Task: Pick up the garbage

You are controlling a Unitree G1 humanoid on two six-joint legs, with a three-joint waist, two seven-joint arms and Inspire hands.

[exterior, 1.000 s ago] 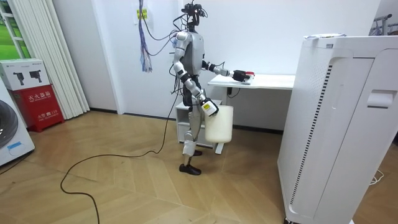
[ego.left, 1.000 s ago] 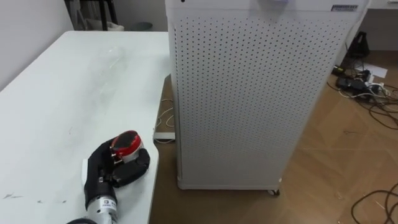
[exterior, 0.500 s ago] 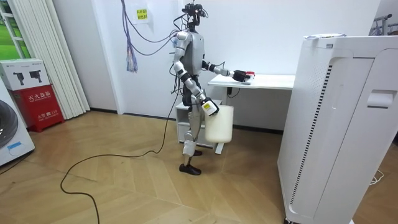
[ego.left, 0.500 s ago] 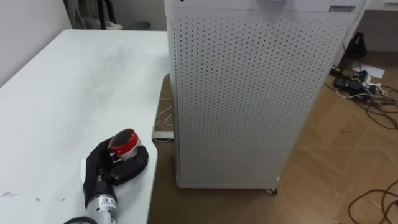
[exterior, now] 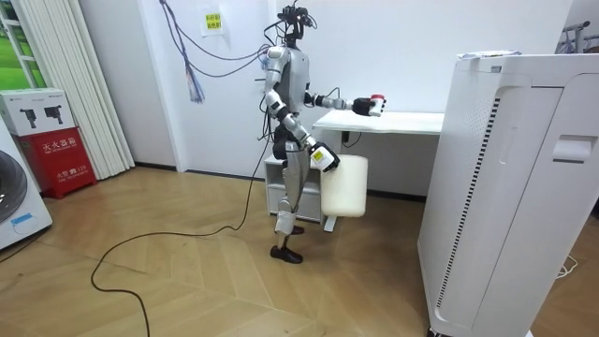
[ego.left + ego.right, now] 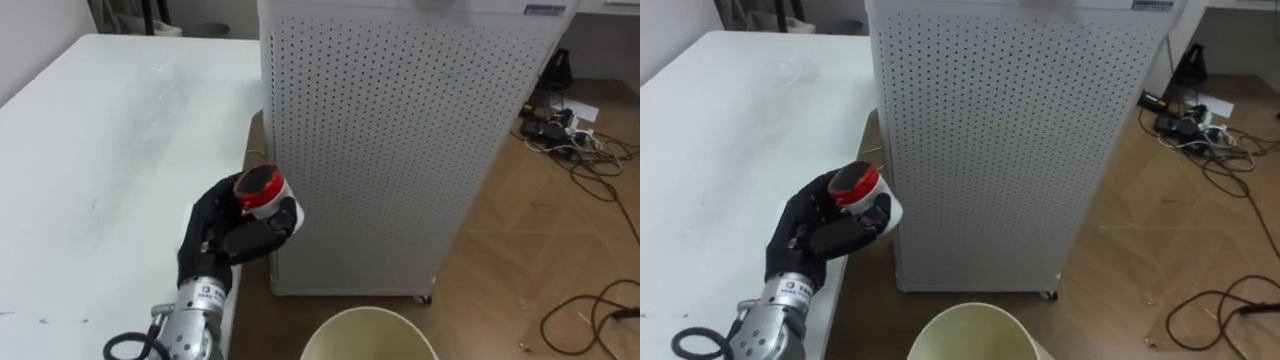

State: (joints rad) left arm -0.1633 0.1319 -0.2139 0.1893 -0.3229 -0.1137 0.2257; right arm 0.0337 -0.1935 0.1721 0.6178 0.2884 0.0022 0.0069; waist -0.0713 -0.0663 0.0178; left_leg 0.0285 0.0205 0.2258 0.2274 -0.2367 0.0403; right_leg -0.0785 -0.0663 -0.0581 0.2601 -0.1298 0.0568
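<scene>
The left hand (image 6: 225, 235) is curled round a red-capped white container (image 6: 262, 188), perhaps a jar, held over the bench (image 6: 90, 150) edge beside a perforated cabinet (image 6: 380, 130). A cream bin (image 6: 370, 335) hangs at the right hand (image 5: 321, 157); I cannot tell its grip.

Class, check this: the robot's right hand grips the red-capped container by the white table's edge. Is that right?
No: the left hand grips the red-capped container by the edge of the white table, as the left eye view shows.
</scene>
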